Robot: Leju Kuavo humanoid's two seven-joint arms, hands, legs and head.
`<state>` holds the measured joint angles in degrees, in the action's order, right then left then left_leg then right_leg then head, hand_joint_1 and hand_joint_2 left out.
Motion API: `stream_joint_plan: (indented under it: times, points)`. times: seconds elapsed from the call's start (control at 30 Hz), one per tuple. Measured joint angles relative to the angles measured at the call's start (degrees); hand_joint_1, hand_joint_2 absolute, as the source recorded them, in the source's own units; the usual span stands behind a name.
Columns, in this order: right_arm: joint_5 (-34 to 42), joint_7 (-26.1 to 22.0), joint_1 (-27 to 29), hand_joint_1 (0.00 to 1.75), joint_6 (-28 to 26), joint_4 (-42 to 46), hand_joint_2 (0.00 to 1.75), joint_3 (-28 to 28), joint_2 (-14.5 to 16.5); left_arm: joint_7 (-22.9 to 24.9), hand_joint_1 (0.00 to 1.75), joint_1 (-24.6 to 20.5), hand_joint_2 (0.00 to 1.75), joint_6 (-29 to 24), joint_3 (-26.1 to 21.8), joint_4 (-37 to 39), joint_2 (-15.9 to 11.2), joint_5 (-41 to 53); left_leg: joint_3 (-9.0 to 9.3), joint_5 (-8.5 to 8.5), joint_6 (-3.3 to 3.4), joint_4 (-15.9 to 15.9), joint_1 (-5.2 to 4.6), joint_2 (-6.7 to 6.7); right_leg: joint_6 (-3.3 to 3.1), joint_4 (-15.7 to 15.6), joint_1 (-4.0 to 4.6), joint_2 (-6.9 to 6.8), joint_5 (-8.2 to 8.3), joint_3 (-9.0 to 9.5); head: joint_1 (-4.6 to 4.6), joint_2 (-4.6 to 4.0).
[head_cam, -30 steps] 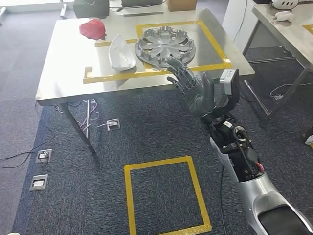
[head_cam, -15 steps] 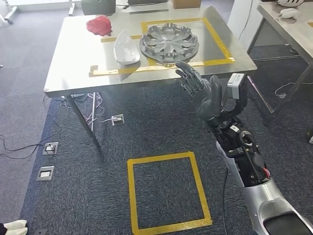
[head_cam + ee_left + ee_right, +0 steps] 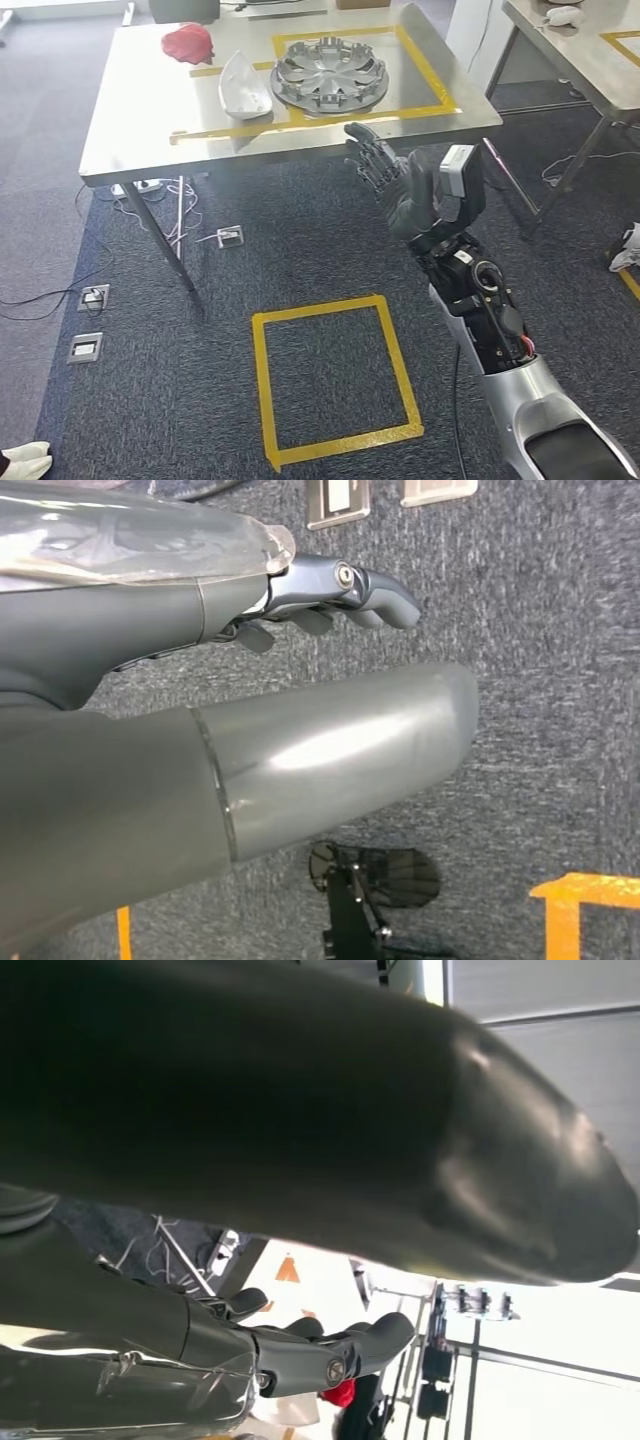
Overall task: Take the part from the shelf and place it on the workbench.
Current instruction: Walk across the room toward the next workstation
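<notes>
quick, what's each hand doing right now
Left hand: open, holding nothing.
Right hand: open, fingers spread, holding nothing.

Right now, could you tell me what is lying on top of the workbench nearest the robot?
On the workbench lie a silver wheel cover inside the yellow tape frame, a white curved part beside it, and a red object. Anything beneath the wheel cover is hidden.

Right hand [image 3: 404,185] raised forward, fingers [image 3: 367,150] spread, empty.

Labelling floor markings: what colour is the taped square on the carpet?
Yellow; the taped square shows best in the head view.
</notes>
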<state>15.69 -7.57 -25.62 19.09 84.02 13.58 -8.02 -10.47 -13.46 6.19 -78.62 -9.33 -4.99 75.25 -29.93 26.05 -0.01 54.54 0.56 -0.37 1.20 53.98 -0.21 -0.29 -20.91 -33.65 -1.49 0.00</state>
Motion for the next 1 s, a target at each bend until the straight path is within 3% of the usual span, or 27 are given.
stream_joint_plan:
  times: [0.03,0.1,0.23,0.3,0.4,0.43,0.53,0.57,0.6,0.67,0.73,0.8,0.83,0.87,0.93,1.0]
  points:
    - [-0.17,0.03,0.03,0.0,0.01,0.0,0.0,-0.04,0.03,0.0,0.0,-0.01,0.0,0.0,0.0,0.0,0.02,0.01,-0.23,-0.38,0.45,-0.1,0.07,0.08,0.35,0.34,-0.05,0.06,-0.37,-0.25,-0.02,0.0]
    - [-0.45,0.03,0.06,0.0,0.01,0.0,0.0,-0.14,0.07,0.0,0.0,-0.09,0.0,0.0,0.0,0.0,0.07,0.01,-0.77,-1.11,1.23,-0.34,0.27,0.23,0.84,2.9,-0.18,0.14,-2.85,-1.36,-0.25,0.0]
    - [-0.55,0.07,0.46,0.0,0.18,0.0,0.0,-0.33,0.07,0.01,0.0,0.0,0.0,0.01,0.0,0.0,0.15,0.03,-2.11,-2.14,1.59,-0.26,0.18,0.27,1.46,16.25,-0.37,0.14,-10.87,-5.47,-1.25,0.0]
    - [-0.55,0.11,0.71,0.0,0.28,0.0,0.0,-0.39,0.07,0.02,0.0,0.04,0.0,0.02,0.0,0.0,0.16,0.04,-2.53,-2.46,1.57,-0.21,0.15,0.26,1.55,19.44,-0.37,0.14,-12.24,-6.21,-1.4,0.0]
    - [-0.54,0.16,0.82,0.0,0.36,0.0,0.0,-0.43,0.07,0.02,0.0,0.05,0.0,0.01,0.0,0.0,0.16,0.07,-2.68,-2.57,1.54,-0.2,0.14,0.25,1.54,19.31,-0.37,0.14,-12.09,-5.85,-1.49,0.0]
    - [-0.47,0.26,0.87,0.0,0.45,0.01,0.0,-0.46,0.07,0.02,0.0,0.06,0.0,0.0,0.0,0.0,0.18,0.09,-2.87,-2.73,1.44,-0.15,0.14,0.24,1.4,16.26,-0.36,0.14,-10.77,-3.7,-1.7,0.0]
    - [0.11,0.74,0.99,0.0,0.68,0.3,0.0,-0.75,0.14,0.06,0.0,0.04,0.0,0.0,0.0,0.0,0.27,0.2,-3.77,-4.0,0.06,-0.05,0.08,0.24,0.15,1.49,0.17,0.24,-5.99,5.18,-2.4,0.0]
    - [0.31,0.83,1.01,0.0,0.68,0.4,0.0,-0.88,0.16,0.07,0.0,0.02,0.0,0.0,0.0,0.0,0.3,0.25,-3.96,-4.42,-0.51,-0.13,0.0,0.25,-0.36,-0.59,0.25,0.26,-5.43,6.03,-2.42,0.0]
    - [0.46,0.86,1.01,0.0,0.67,0.44,0.0,-0.96,0.21,0.09,0.0,0.03,0.0,0.0,0.0,0.0,0.31,0.28,-4.15,-4.21,-0.84,0.03,0.04,0.25,-0.72,-0.78,0.12,0.21,-5.0,5.84,-2.33,0.0]
    - [0.61,0.9,0.99,0.0,0.68,0.52,0.0,-1.06,0.37,0.15,0.0,0.01,0.0,-0.01,0.0,0.0,0.27,0.33,-5.72,-1.4,-1.42,3.22,0.05,0.23,-1.52,-1.22,-0.2,0.04,-3.98,5.16,-1.74,0.0]
    - [0.64,0.95,1.13,0.0,0.72,0.56,0.0,-1.15,0.46,0.27,0.0,0.04,0.0,-0.02,0.0,0.0,0.24,0.33,-8.91,3.65,-1.84,11.07,0.15,0.22,-1.9,-1.25,-0.22,-0.1,-3.13,3.98,-0.89,0.0]
    - [0.64,0.97,1.4,0.0,0.78,0.57,0.0,-1.27,0.47,0.38,0.0,0.13,0.0,-0.02,0.0,0.0,0.28,0.34,-10.85,6.32,-2.11,17.12,0.19,0.22,-1.93,-1.13,-0.19,-0.13,-2.39,2.76,-0.34,0.0]
    - [0.64,0.98,1.52,0.0,0.8,0.57,0.0,-1.32,0.48,0.43,0.0,0.15,0.0,-0.02,0.0,0.0,0.32,0.35,-10.15,6.03,-2.14,16.97,0.22,0.22,-1.89,-1.04,-0.18,-0.11,-2.06,2.21,-0.16,0.0]
    - [0.65,0.99,1.62,0.0,0.83,0.57,0.0,-1.34,0.48,0.44,0.0,0.13,0.0,-0.03,0.0,0.0,0.32,0.36,-8.18,4.8,-2.09,14.29,0.26,0.23,-1.79,-0.92,-0.19,-0.08,-1.8,1.76,0.0,0.0]
    - [0.66,0.99,1.66,0.0,0.85,0.64,0.0,-1.39,0.48,0.44,0.0,-0.01,0.0,-0.04,0.0,0.0,0.27,0.36,-2.43,1.99,-1.74,5.37,0.28,0.2,-1.44,-0.5,-0.07,-0.01,-1.43,1.09,0.27,0.0]
    - [0.68,0.95,1.6,0.0,0.89,0.75,0.0,-1.46,0.48,0.44,0.0,-0.12,0.0,-0.1,0.0,0.0,0.24,0.34,0.56,0.78,-0.96,0.07,0.12,0.09,-0.92,-0.16,0.13,0.03,-1.12,0.71,0.11,0.0]
